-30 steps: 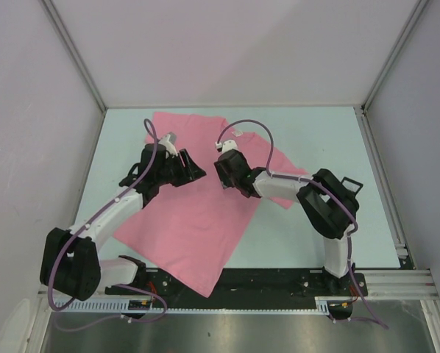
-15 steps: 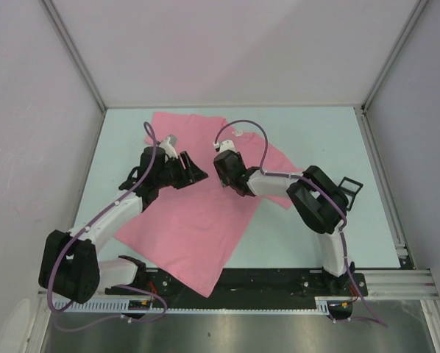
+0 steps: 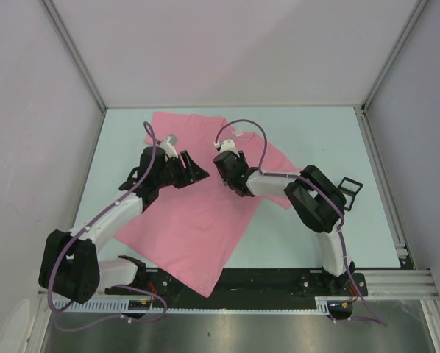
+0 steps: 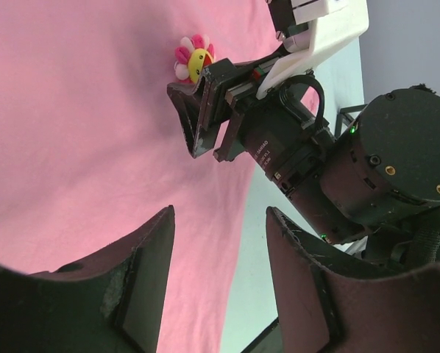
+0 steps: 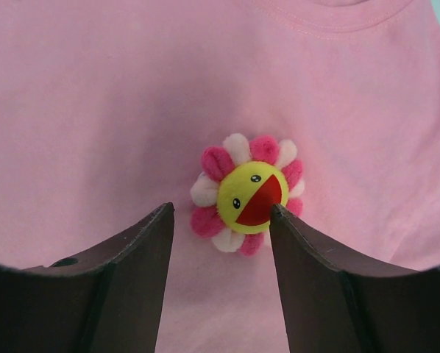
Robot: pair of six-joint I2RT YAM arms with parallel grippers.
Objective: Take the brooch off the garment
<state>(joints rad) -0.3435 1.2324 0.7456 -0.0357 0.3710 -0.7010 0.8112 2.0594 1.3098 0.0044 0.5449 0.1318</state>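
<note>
The garment, a pink T-shirt, lies flat on the table and fills the right wrist view. The brooch is a small flower with pink and white petals and a yellow-and-red face, pinned below the collar. My right gripper is open just short of it; the right fingertip is next to the brooch's lower edge. In the left wrist view the brooch sits beside the right gripper's fingers. My left gripper is open and empty over the shirt, left of the right gripper. The top view hides the brooch.
The shirt's collar seam runs just beyond the brooch. A small black frame-like object lies on the pale green table to the right. Walls enclose the table on three sides.
My right arm has folded in and its gripper has lowered slightly over the shirt. The left gripper has barely moved. The shirt has not moved.
</note>
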